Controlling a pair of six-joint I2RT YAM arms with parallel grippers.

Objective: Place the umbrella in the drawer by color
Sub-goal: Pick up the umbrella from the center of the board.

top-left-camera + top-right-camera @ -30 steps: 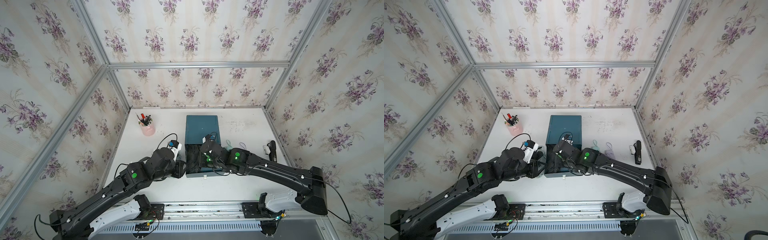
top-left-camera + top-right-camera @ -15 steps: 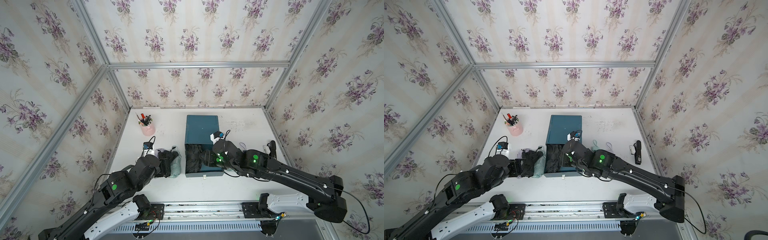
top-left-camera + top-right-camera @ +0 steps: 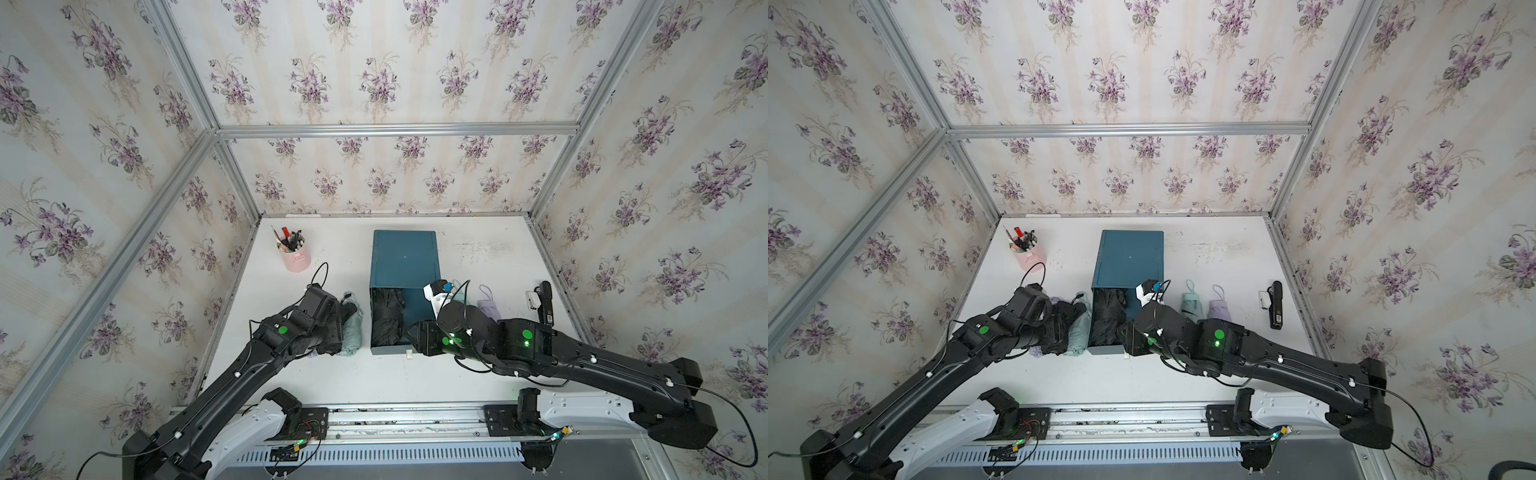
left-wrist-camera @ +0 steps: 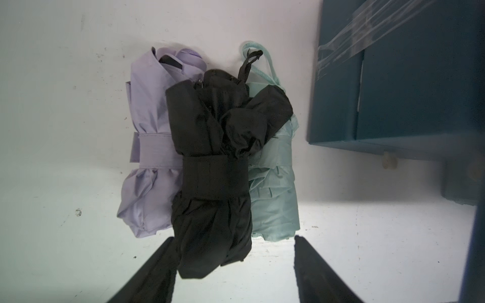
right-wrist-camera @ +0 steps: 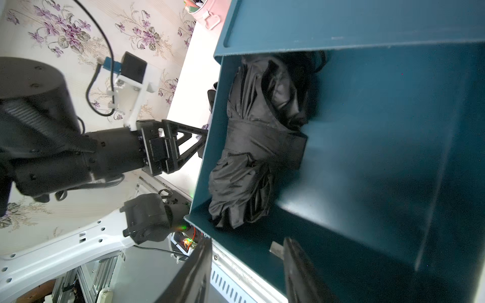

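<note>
The left tool (image 4: 233, 238), jaws apart and empty, is shown over a black umbrella (image 4: 210, 157) beside the drawer (image 5: 367, 131), in which a second umbrella (image 5: 252, 147) is stowed. The right tool (image 5: 246, 240), jaws likewise parted, is held at the drawer front. A grip on the black umbrella's strapped middle is judged next.

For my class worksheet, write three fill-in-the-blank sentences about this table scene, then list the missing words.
The umbrella lying in the open drawer is ____.
Pens stand in the ____ cup.
The left gripper holds nothing: it is ____.
Missing words: black; pink; open.
</note>
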